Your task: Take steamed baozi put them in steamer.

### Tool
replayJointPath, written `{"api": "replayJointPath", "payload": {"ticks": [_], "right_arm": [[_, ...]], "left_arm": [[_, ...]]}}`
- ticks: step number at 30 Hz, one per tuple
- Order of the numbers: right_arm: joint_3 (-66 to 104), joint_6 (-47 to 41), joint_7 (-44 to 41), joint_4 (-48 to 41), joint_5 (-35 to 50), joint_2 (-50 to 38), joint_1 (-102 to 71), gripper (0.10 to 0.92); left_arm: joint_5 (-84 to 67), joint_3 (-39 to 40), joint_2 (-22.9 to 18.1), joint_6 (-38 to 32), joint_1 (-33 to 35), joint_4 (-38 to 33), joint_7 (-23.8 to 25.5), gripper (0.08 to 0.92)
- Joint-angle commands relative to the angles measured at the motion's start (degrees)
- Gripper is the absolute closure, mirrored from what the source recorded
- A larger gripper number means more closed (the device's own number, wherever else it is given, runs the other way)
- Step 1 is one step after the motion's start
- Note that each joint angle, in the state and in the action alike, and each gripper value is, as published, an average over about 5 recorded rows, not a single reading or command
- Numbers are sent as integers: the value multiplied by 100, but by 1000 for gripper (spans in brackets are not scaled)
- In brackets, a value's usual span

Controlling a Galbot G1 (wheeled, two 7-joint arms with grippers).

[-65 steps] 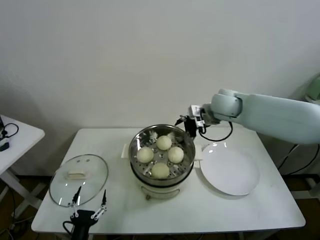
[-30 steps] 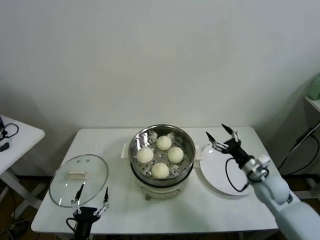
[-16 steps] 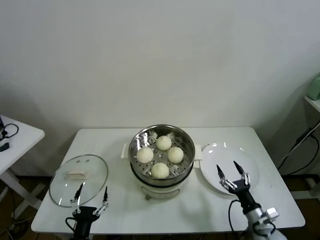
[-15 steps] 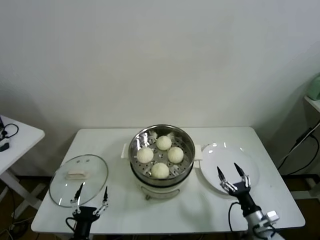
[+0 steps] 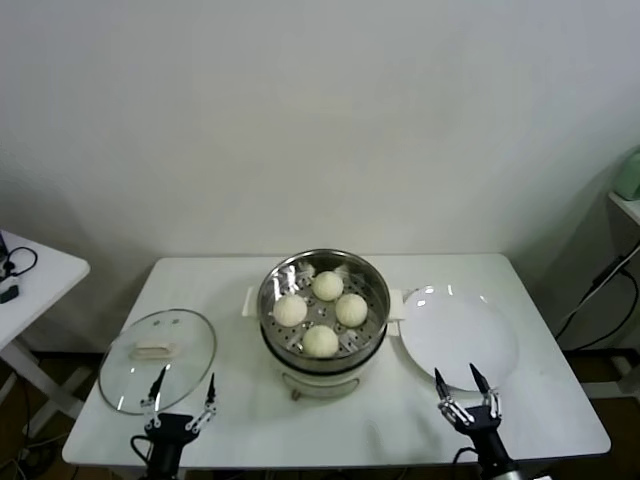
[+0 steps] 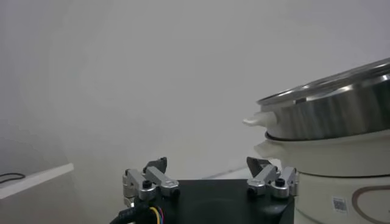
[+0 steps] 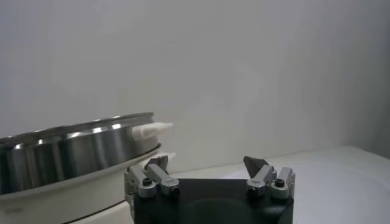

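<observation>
Four steamed baozi (image 5: pixel 322 310) sit inside the steamer (image 5: pixel 322 322) at the table's (image 5: pixel 250 420) centre. The right end effector (image 5: pixel 467 395), fingers spread wide and empty, hovers at the near edge below a white plate (image 5: pixel 458 335); the left end effector (image 5: pixel 181 400), likewise spread, waits near a glass lid (image 5: pixel 157 358).

The left gripper (image 6: pixel 210 165), spread and empty, hovers near the glass lid.
</observation>
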Motion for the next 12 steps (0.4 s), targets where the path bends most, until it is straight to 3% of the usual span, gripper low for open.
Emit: {"api": "replayJointPath", "payload": {"ticks": [1,12], "right_arm": [[-7,146,-30,35,-48,230,-272,203],[-46,125,-18,19,-62,259,-285,203]], "left_arm": [[-6,-4,-272,1,9,-7,-2,177],[-4,-1,-279,-5,-1,13,-3,177]]}}
